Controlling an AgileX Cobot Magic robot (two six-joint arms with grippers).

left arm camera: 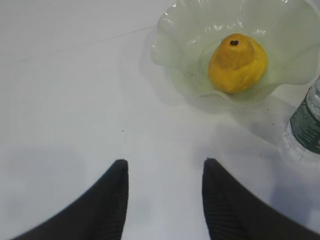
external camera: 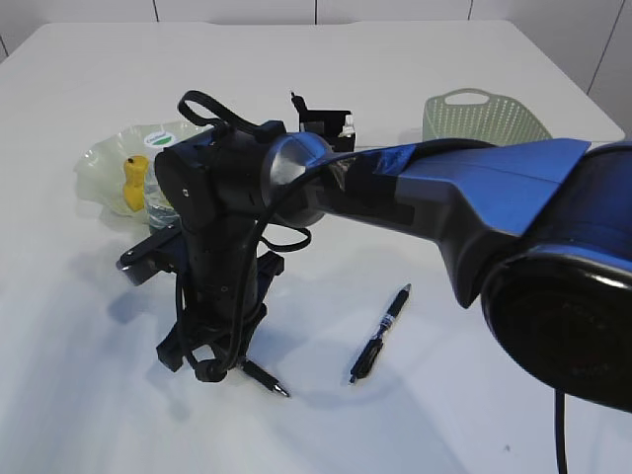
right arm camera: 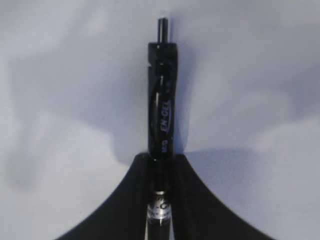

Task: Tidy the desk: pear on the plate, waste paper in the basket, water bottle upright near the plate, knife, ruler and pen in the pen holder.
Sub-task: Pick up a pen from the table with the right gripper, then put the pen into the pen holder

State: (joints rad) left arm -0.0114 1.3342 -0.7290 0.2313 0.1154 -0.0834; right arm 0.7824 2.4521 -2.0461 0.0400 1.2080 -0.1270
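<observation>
Pen (right arm camera: 162, 125) in right pincer (right arm camera: 161, 200)

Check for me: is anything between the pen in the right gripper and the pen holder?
Nothing visible does. The right gripper grips the held pen near the desk's front; the pen holder stands farther back. The second pen lies off to the right, and the right arm itself hides part of the stretch between.

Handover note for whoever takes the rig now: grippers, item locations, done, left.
Right gripper: shut on a black pen, low over the desk.
Left gripper: open, empty, near the plate.
Done: pear on plate; water bottle upright beside it.
Left: held pen and second pen into pen holder. Basket at the back; its contents can't be seen.
</observation>
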